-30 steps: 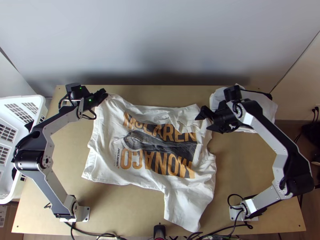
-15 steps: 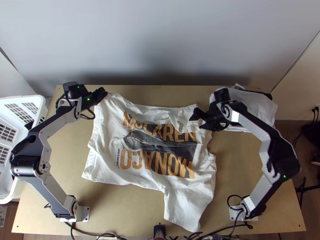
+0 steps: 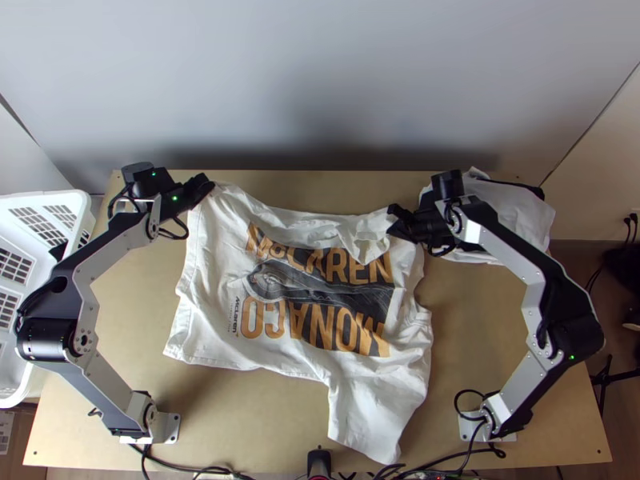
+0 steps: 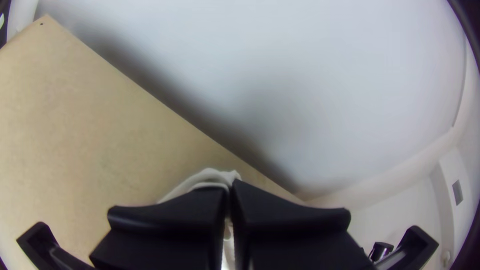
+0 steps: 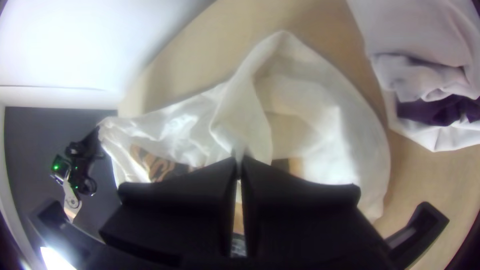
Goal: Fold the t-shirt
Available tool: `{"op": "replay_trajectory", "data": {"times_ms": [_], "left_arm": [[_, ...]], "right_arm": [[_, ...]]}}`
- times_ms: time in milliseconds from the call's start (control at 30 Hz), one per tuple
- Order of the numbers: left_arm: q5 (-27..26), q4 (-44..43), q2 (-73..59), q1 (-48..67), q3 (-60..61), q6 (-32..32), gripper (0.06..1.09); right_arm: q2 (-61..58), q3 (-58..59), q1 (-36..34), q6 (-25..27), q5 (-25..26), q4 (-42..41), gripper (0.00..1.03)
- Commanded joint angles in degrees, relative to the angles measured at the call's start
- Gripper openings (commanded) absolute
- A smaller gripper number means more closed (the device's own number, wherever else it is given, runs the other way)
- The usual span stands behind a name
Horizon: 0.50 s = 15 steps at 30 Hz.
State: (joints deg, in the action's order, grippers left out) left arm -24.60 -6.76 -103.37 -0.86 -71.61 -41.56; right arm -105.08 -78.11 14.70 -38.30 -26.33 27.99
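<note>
Across your workspace stretches a light wooden table, seen from above with a pale wall behind its far edge. Your two arms stand at the near corners: the left arm reaches up the left side, and the right arm angles inward toward the far middle. Between them, in the middle of the table, your white t-shirt lies spread out, its orange lettering and dark picture facing up. It is rumpled along its right side, and one sleeve trails to the table's near edge. A white plastic basket sits at your left, partly behind the arm. At the far right is a loose heap of white cloth, with a patch of dark purple fabric showing among its folds. Your left gripper is closed on the t-shirt's far left corner, a bit of white fabric poking out past its fingers. Your right gripper is also closed, pinching the t-shirt near its far right corner, where the fabric rises in a soft fold to the fingertips. Smallest, thin black cables run along the near edge.
</note>
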Motion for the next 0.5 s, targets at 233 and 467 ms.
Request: {"op": "replay_trajectory", "data": {"times_ms": [233,467], "left_arm": [[-0.9,0.0,1.4,-0.4,1.5,0.1,0.09],[-0.9,-0.9,1.2,0.2,2.5,0.1,0.09]], "right_arm": [[1.2,-10.6,3.3,4.2,-7.6,20.6,0.03],[-2.7,-15.1,2.5,9.7,12.2,-17.9,0.03]]}}
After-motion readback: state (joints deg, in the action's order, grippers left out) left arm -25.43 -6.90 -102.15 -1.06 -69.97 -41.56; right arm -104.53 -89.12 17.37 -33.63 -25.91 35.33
